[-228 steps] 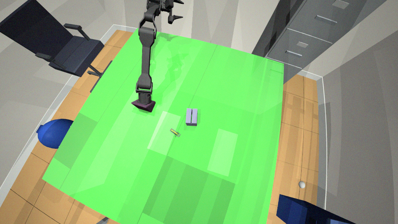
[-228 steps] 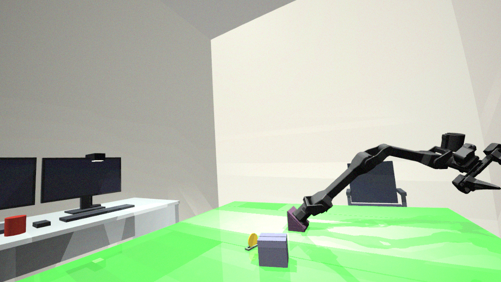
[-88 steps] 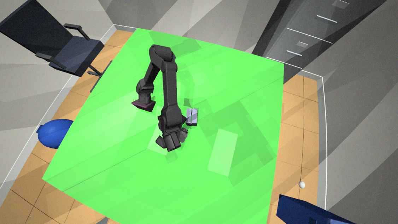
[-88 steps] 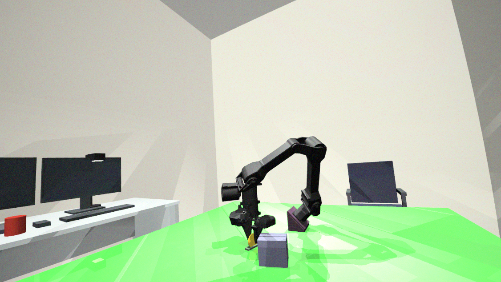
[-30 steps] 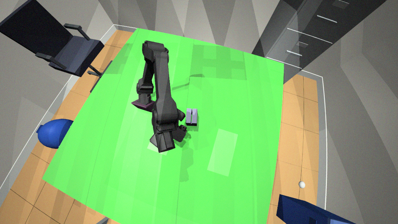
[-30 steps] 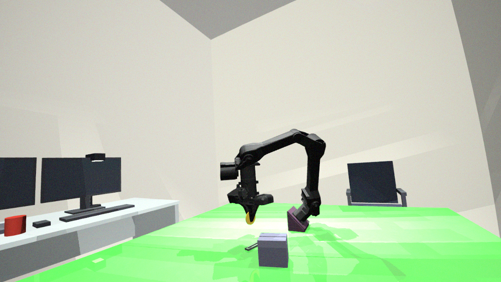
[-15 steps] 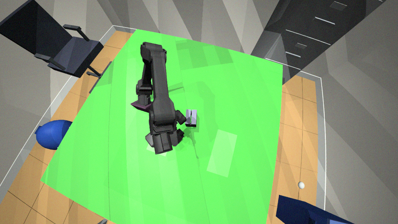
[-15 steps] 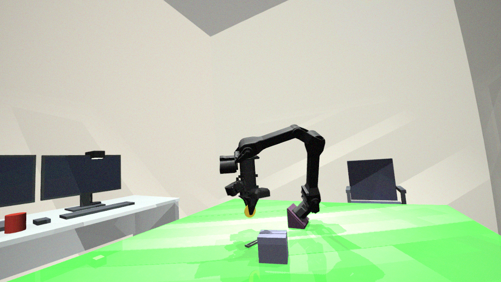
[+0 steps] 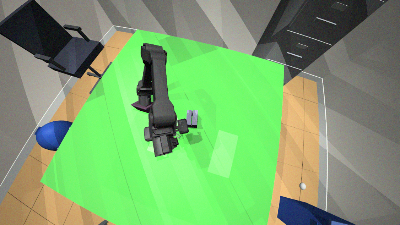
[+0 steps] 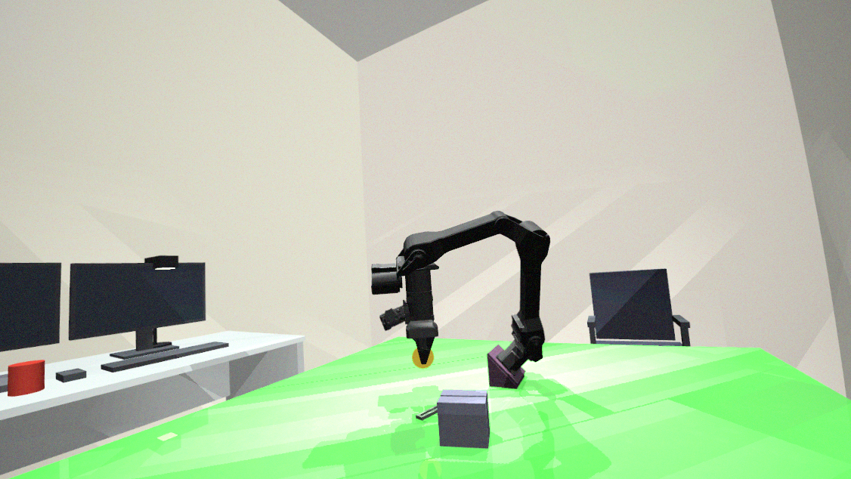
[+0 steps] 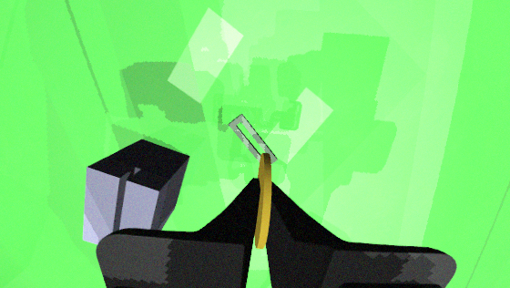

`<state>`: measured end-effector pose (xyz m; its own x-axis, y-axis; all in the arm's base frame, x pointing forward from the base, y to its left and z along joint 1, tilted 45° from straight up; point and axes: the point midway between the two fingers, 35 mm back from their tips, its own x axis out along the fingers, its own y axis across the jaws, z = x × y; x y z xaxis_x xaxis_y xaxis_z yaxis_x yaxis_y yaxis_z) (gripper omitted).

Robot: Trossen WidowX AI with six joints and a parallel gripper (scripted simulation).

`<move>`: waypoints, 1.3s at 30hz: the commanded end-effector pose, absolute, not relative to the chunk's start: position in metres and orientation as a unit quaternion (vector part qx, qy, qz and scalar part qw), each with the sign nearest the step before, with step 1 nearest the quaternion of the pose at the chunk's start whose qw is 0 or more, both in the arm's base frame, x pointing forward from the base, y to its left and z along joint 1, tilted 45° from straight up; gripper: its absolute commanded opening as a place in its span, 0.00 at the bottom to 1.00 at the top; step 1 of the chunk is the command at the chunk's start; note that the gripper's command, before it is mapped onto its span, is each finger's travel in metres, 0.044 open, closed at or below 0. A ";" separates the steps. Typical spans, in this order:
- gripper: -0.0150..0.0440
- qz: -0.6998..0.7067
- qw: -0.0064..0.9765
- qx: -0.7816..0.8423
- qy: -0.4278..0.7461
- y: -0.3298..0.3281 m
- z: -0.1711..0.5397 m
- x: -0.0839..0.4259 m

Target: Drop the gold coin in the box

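My gripper (image 10: 423,362) (image 11: 260,185) is shut on the gold coin (image 10: 415,358) (image 11: 264,207), which stands upright on edge between the fingertips, well above the table. In the top view the arm hides the coin and fingertips. The holder (image 10: 420,417) (image 11: 255,137), a thin slotted frame that looks grey in the wrist view, lies empty on the table below. The grey box (image 9: 195,120) (image 10: 463,425) (image 11: 139,207) stands beside it, at the left in the wrist view. Its lid slot and the coin's edge run nearly the same way there. The coin is not over the box.
The arm's purple base mount (image 9: 142,106) (image 10: 501,372) stands on the green table (image 9: 237,97). A white desk (image 10: 249,341) with monitors and a red cup (image 10: 26,378) is at the left in the exterior view. A chair (image 9: 75,53) (image 10: 631,306) stands beyond the table edge.
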<state>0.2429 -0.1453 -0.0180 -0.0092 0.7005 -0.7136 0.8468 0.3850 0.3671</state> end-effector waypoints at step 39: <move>0.25 -0.183 0.363 0.602 0.687 -0.110 0.021 0.281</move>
